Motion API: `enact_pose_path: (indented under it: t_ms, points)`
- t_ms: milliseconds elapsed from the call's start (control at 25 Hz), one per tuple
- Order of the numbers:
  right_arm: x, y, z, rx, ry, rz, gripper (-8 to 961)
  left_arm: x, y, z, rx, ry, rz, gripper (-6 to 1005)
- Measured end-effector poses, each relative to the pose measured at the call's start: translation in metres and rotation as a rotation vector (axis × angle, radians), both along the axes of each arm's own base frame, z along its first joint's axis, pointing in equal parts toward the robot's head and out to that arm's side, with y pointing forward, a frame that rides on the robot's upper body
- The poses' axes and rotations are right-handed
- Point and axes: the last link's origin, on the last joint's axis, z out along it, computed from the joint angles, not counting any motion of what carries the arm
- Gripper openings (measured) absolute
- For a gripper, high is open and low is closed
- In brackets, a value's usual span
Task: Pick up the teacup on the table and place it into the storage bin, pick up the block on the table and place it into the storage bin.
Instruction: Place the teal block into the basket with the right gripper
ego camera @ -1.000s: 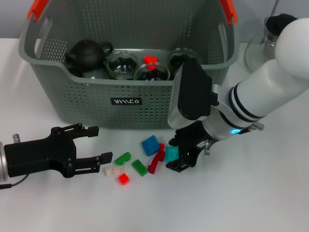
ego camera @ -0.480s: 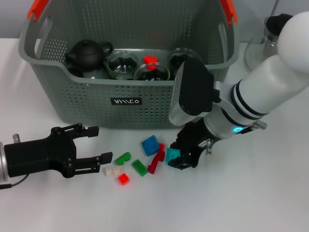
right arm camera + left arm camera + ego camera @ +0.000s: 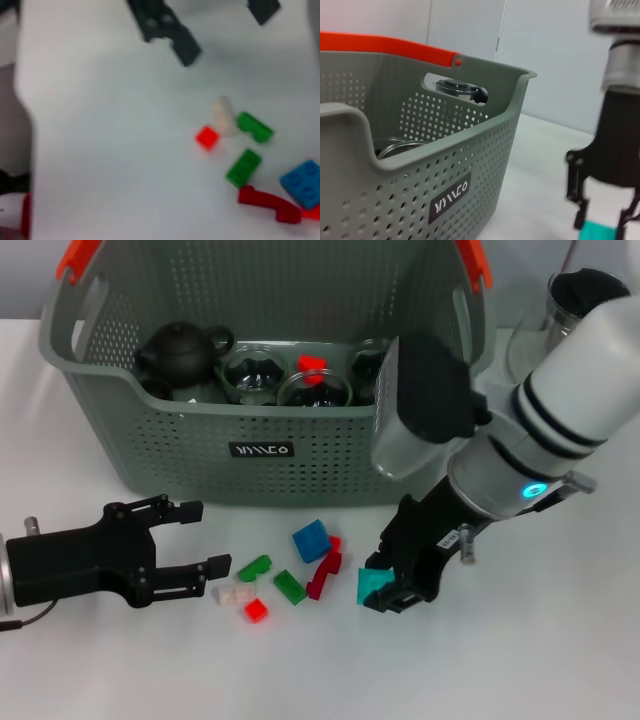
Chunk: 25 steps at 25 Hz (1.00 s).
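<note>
1. Head view: holds a teal block [image 3: 373,585] pinched in the right tool [image 3: 388,592], lifted just above the white tabletop [image 3: 560,640], in front of the grey-green perforated storage bin [image 3: 200,455] with orange-red handle tabs and a black label. Counts seven loose blocks on the tabletop left of the right tool: one blue block [image 3: 311,539], two green blocks [image 3: 254,567], one dark red block [image 3: 324,575], two small red blocks [image 3: 256,610], one white block [image 3: 236,593]. Shows a dark teapot [image 3: 182,348] and glass cups [image 3: 253,373] inside the bin. Left tool [image 3: 195,540] resting low at the left, prongs spread, holding nothing.
2. Left wrist view: bin wall close, teal block at the right tool farther off.
3. Right wrist view: looks down on the loose blocks and the left tool's dark prongs.
</note>
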Motion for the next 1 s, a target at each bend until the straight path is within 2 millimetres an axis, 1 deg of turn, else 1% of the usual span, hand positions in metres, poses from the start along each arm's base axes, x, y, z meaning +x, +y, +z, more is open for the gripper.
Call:
enact_pose_path:
  t_ms: [80,120,160,280,400,440,560,680,840,1000]
  points:
    - [-0.011,-0.006,0.011,-0.024,0.007,0.000,422,0.000,0.000,0.000,0.000,0.001,0.000,813]
    - [-0.022,-0.009,0.021,-0.039,0.019,0.002,422,0.000,0.000,0.001,0.002,0.001,0.000,813]
    - [-0.022,-0.009,0.021,-0.039,0.019,0.002,422,0.000,0.000,0.001,0.004,0.001,0.001,813]
    - [-0.047,-0.014,0.039,-0.039,0.054,0.031,422,-0.001,0.001,0.004,0.015,-0.001,0.006,814]
    - [-0.069,-0.014,0.053,-0.010,0.099,0.072,421,-0.003,0.001,0.007,0.028,-0.001,0.013,814]
    - [-0.078,-0.011,0.058,0.009,0.123,0.092,421,-0.004,0.001,0.008,0.031,0.000,0.015,814]
    - [-0.097,-0.004,0.069,0.067,0.184,0.131,421,-0.005,0.001,0.009,0.037,0.001,0.019,814]
    - [-0.110,0.006,0.079,0.145,0.249,0.162,421,-0.006,0.001,0.011,0.042,0.001,0.022,813]
    - [-0.119,0.025,0.089,0.267,0.330,0.166,423,-0.006,0.000,0.012,0.042,0.002,0.020,813]
    - [-0.116,0.048,0.088,0.386,0.375,0.130,423,-0.005,0.001,0.012,0.040,0.002,0.016,813]
